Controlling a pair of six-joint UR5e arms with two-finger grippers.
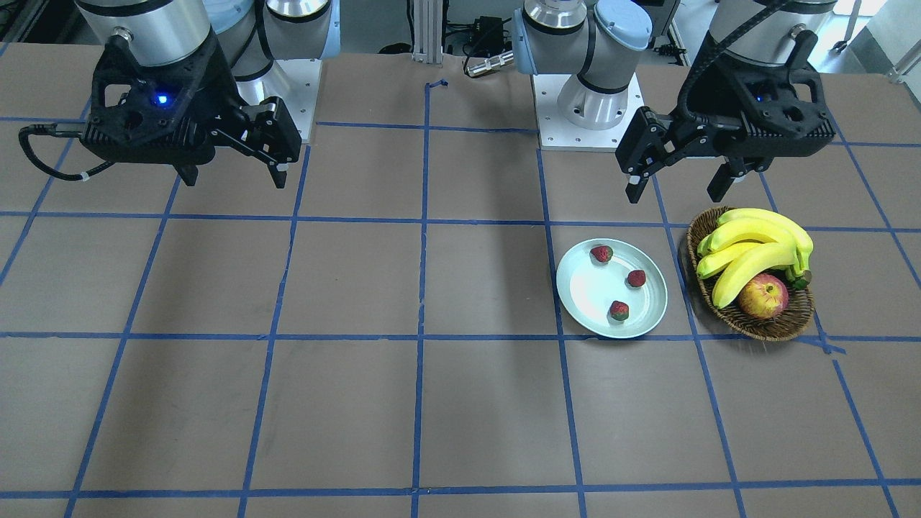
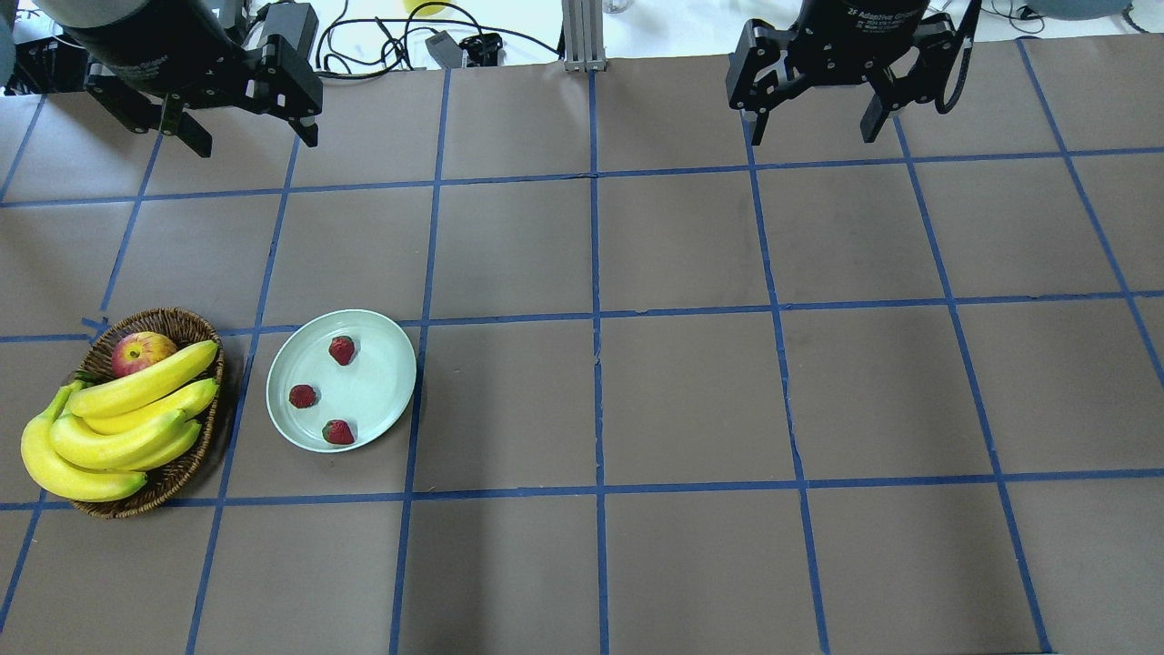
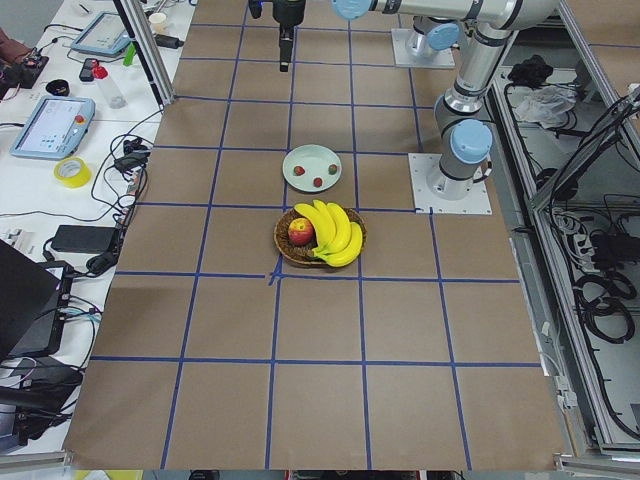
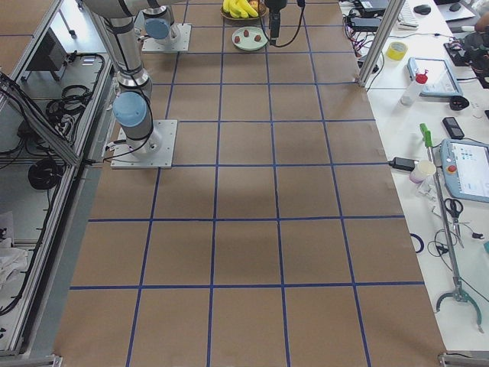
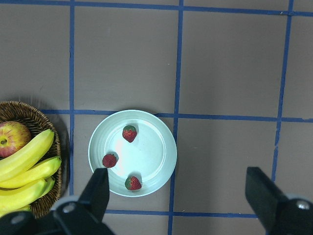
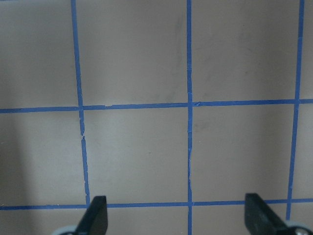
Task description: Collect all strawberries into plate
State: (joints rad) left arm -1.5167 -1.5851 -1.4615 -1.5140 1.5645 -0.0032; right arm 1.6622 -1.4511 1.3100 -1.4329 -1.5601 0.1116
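- Left claw [image 1: 676, 191]: jaws wide apart, nothing between them. It hangs clear above the bench [image 2: 691, 391], toward the robot's edge, and its wrist camera looks straight down on the plate.
- Right claw [image 1: 234, 176]: jaws likewise spread and empty. It hangs high over bare bench on the robot's right, well apart from all the fruit.
- Plate [image 2: 364, 391]: lies flat on the bench in front of the left arm's base, well in from every edge.
- Strawberries: all three sit inside the plate's rim, apart from one another: one [image 2: 342, 349], a second [image 2: 303, 396], a third [image 2: 338, 432].
- Basket [image 1: 763, 327]: stands just beside the plate, on the side toward the bench's left end, and is not touching it. It holds bananas [image 1: 755, 244] and an apple [image 1: 763, 296]. No strawberry shows in it.
- Progress: judged complete. No strawberry is seen loose on the bench, and neither claw carries one. Nothing appears left to collect.
- Writing: white lettering [image 2: 859, 14] on the right claw's body reads roughly "2F Adaptive"; the rest is unclear. No other legible marks.
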